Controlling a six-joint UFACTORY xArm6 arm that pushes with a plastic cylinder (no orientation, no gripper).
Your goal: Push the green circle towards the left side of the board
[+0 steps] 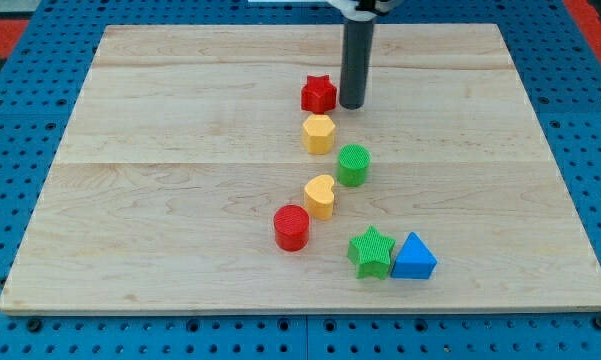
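The green circle [353,165] stands near the middle of the wooden board [160,150]. My tip [351,105] rests on the board just right of the red star [319,94], above the green circle and apart from it. A yellow hexagon [319,133] sits to the upper left of the green circle. A yellow heart [320,196] sits to its lower left.
A red circle [291,227] lies below the yellow heart. A green star [371,252] and a blue triangle [413,257] sit side by side near the board's bottom edge. Blue pegboard surrounds the board.
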